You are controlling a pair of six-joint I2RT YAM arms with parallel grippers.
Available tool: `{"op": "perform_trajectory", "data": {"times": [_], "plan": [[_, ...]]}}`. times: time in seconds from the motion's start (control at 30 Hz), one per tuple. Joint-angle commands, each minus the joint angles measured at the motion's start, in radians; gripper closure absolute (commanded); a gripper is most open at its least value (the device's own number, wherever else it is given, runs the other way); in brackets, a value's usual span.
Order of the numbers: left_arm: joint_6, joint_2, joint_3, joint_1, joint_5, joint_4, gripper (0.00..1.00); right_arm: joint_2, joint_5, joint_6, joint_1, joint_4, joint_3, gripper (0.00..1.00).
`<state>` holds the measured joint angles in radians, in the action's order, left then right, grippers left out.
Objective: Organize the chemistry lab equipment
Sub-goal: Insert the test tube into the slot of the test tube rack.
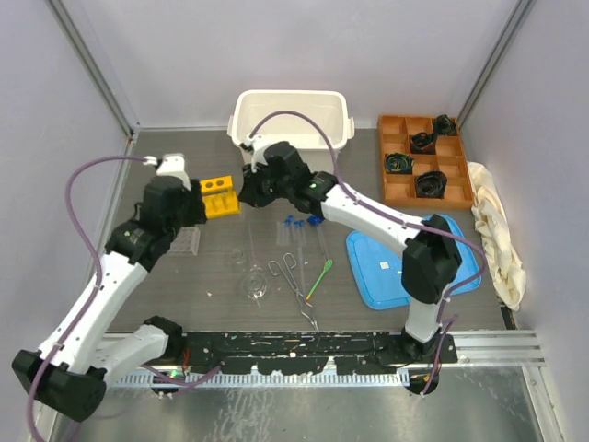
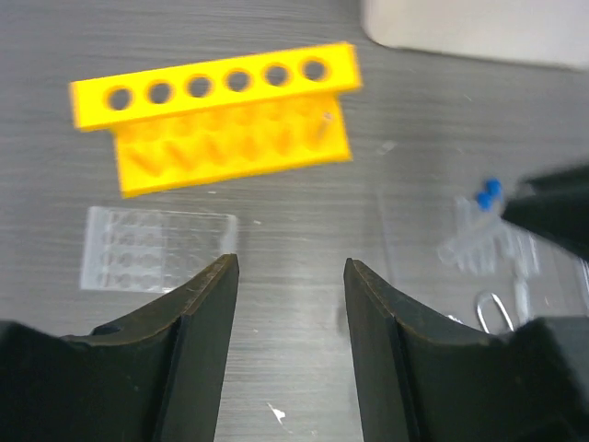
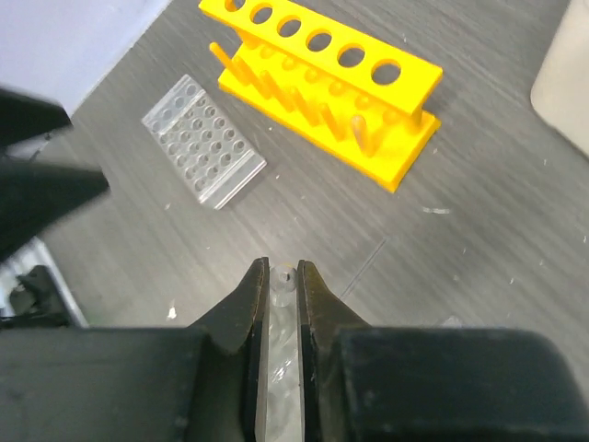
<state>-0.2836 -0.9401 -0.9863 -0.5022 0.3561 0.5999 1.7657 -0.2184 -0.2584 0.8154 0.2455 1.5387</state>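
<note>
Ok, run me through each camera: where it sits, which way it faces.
Top external: fixed above and behind the bases, looking down on the table; left arm and right arm show.
Left wrist: on the left arm, looking down past the open left gripper at the yellow rack and clear plastic rack.
Right wrist: on the right arm, looking down past the right gripper, shut on a clear tube, at those racks.
Shared: all three show both racks.

My dark grey table (image 1: 368, 175) bears the yellow rack (image 1: 220, 195) and clear plastic rack (image 1: 187, 241) at left, a white tub (image 1: 293, 93) at the back, an orange tray (image 1: 385, 157), blue lid and cream cloth (image 1: 497, 235) at right. Mid-table lie tongs (image 1: 294, 281), a green spatula (image 1: 319, 276), flask (image 1: 255, 285) and test tubes (image 1: 299, 226).
</note>
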Motion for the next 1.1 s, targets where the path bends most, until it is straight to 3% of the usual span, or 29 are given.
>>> {"op": "perform_trajectory", "data": {"times": [0.0, 0.13, 0.3, 0.73, 1.07], "plan": [[-0.045, -0.049, -0.068, 0.249, -0.168, 0.048, 0.49, 0.090, 0.145, 0.161, 0.066, -0.056, 0.116, 0.99], [-0.074, -0.083, -0.078, 0.413, -0.308, 0.049, 0.50, 0.166, 0.180, 0.191, 0.091, -0.140, 0.158, 0.99], [-0.095, -0.110, -0.074, 0.514, -0.389, 0.064, 0.52, 0.267, 0.190, 0.218, 0.098, -0.149, 0.281, 0.99], [-0.121, -0.100, -0.046, 0.536, -0.402, 0.038, 0.54, 0.488, 0.225, 0.290, 0.110, -0.116, 0.569, 0.99], [-0.118, -0.108, -0.042, 0.536, -0.426, 0.033, 0.54, 0.542, 0.221, 0.294, 0.109, -0.118, 0.617, 0.99]]}}
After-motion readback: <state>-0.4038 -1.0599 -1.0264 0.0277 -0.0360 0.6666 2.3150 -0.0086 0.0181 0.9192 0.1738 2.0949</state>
